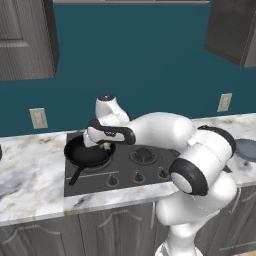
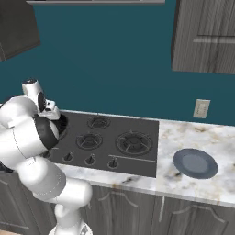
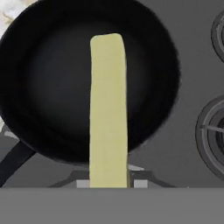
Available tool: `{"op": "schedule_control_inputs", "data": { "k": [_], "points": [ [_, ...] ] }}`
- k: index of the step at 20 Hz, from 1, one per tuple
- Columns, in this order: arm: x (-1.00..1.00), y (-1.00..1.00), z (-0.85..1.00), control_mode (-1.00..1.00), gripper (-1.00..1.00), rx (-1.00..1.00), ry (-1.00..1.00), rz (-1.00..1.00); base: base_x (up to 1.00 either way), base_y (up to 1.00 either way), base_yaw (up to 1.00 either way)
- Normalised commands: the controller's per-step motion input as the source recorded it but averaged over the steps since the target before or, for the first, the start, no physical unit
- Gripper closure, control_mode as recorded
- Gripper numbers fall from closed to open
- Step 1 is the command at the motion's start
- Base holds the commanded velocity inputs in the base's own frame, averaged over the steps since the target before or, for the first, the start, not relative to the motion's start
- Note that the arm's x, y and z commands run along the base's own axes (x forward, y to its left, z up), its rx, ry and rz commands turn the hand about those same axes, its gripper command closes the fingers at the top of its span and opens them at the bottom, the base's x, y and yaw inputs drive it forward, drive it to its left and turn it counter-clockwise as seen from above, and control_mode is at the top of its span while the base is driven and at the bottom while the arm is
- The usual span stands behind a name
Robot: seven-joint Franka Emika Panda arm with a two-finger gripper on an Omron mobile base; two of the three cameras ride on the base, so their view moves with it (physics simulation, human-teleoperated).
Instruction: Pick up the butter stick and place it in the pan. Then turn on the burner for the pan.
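While my claw (image 1: 104, 145) hangs over the pan (image 1: 88, 152), it grips the butter stick (image 3: 108, 109) by its near end, bar roughly level over the pan floor. Risk: released from here, the stick could tip and land against the rim, perhaps on the stovetop (image 1: 145, 172). Hand view entry: bar centred over the black base, handle at lower left. Left base entry: height above the pan, though contact is hard to judge. Right base entry: grey-blue dish (image 2: 195, 163) on the counter.
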Motion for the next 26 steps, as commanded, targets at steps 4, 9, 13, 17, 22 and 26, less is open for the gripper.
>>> {"op": "schedule_control_inputs", "data": {
  "k": [4,9,13,17,22,26],
  "points": [
    [0.36,0.33,-0.22,-1.00,1.00,-0.05,0.00,0.00,0.00,0.00,0.00],
    [0.31,0.30,-0.25,-1.00,1.00,-0.04,0.01,0.00,0.00,0.00,0.00],
    [0.25,0.07,-0.31,-1.00,1.00,-0.01,0.02,0.00,0.00,0.00,0.00],
    [0.21,0.00,-0.27,-1.00,1.00,0.00,0.02,0.00,0.00,0.00,0.00],
    [0.08,0.00,-0.26,-1.00,1.00,0.00,0.00,0.00,0.00,0.00,0.00],
    [0.00,0.00,-0.21,-1.00,1.00,0.00,0.00,0.00,0.00,0.00,0.00]
  ]
}}
